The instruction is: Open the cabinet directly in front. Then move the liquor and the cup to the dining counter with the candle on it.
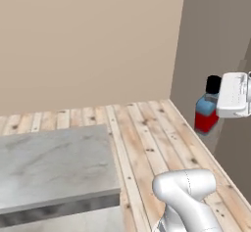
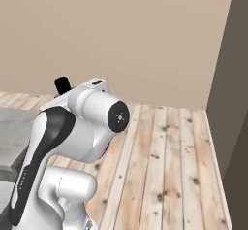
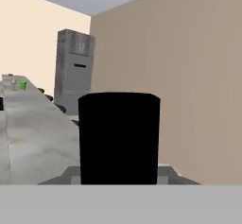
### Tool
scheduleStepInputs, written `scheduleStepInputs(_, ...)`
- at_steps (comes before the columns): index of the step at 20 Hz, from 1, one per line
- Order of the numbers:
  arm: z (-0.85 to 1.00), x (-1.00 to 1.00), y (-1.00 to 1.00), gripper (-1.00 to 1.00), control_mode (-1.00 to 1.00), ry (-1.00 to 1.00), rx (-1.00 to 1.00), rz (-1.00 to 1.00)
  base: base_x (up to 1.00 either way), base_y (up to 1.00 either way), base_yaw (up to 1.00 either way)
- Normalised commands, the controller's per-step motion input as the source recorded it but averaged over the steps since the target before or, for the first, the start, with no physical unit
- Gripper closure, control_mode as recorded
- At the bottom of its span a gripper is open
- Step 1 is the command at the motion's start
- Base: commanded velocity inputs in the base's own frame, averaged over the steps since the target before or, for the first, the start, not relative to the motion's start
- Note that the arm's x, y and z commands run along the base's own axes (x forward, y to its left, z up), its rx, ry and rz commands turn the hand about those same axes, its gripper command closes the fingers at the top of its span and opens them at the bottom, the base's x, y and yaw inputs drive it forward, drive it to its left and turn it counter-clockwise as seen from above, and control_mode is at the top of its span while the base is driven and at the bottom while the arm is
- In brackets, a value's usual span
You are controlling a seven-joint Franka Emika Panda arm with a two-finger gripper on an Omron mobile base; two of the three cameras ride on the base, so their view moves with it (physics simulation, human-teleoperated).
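Landmark: the dining counter (image 1: 54, 162), a grey marble slab at the lower left of the left base view; in the hand view it runs away along the left.
Liquor: held up in the air, off the counter's near end and to its right, above the plank floor (image 1: 147, 138). Blue top, red label and black cap show in the left base view (image 1: 207, 111); in the hand view the black cap (image 3: 119, 138) stands right in front of the camera.
Gripper: the gripper (image 1: 220, 106) is partly closed on the liquor; the white hand sits just beside the bottle's neck. The fingers show on either side of the black cap, and the hold is judged from the bottle hanging clear of any surface.
Cup: a small green cup (image 3: 22, 84) stands far along the counter top.
Fridge: a tall grey fridge (image 3: 73, 72) rises beyond the counter's far end.
Done, by my reading: liquor is out of the cabinet and in transit; the cup appears to be on the counter already.
Left: bring the liquor over the counter, set it down, release.
Candle: too small to make out.
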Motion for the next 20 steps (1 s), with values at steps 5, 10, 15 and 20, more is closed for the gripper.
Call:
scheduleStepInputs(5,0.00,0.00,0.00,1.00,1.00,0.00,0.00,0.00,0.99,-0.01,0.02)
scheduleStepInputs(10,0.00,0.00,0.00,1.00,1.00,0.00,0.00,0.00,0.99,0.00,0.10)
scheduleStepInputs(15,0.00,0.00,0.00,1.00,1.00,0.00,0.00,0.00,1.00,0.06,0.25)
scheduleStepInputs(20,0.00,0.00,0.00,1.00,1.00,0.00,0.00,0.00,0.82,0.16,0.40)
